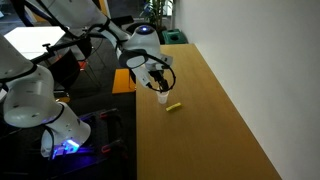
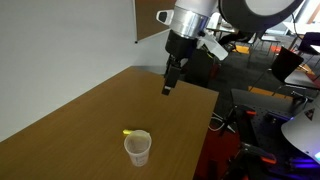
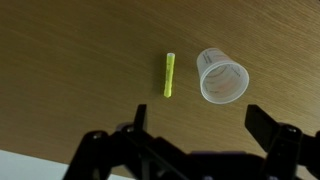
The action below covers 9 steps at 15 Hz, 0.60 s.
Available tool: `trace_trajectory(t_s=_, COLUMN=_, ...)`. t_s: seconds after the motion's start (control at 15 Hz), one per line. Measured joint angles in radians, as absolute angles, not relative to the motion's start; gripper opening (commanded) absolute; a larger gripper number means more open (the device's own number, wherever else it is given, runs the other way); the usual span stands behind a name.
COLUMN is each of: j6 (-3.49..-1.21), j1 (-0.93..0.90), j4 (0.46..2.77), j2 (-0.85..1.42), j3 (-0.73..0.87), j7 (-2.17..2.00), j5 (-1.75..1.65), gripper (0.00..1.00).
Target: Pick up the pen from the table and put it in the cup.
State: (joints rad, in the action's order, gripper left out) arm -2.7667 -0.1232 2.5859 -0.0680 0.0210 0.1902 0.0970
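Note:
The yellow-green pen [image 3: 168, 75] lies flat on the light-brown table [image 3: 70, 60], just beside the white cup [image 3: 222, 76], which stands upright and empty. In both exterior views the pen [image 1: 173, 107] [image 2: 129, 132] lies close beside the cup [image 1: 162, 98] [image 2: 138, 148] without touching it. My gripper [image 3: 200, 125] is open and empty. It hangs well above the table [image 2: 70, 120], apart from both things, as an exterior view [image 2: 169, 86] shows. In an exterior view [image 1: 163, 86] it appears just above the cup.
The table's long edge [image 1: 135, 130] runs next to the robot base with its blue light [image 1: 65, 145]. A white wall [image 2: 60, 40] borders the table's other side. Office clutter and chairs [image 2: 285, 70] stand beyond the table's end.

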Motion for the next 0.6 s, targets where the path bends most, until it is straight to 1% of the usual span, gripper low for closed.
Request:
trace_trajectory(t_s=0.33, j6=-2.77, j1=-0.114, j4=2.586, j2=-0.057, j3=0.019, j7=0.19, j5=0.095, gripper=1.0)
trace_trajectory(t_s=0.6, j6=-2.819, j1=-0.082, j4=2.564, j2=0.047, j3=0.02, j7=0.205, j5=0.158, gripper=1.0)
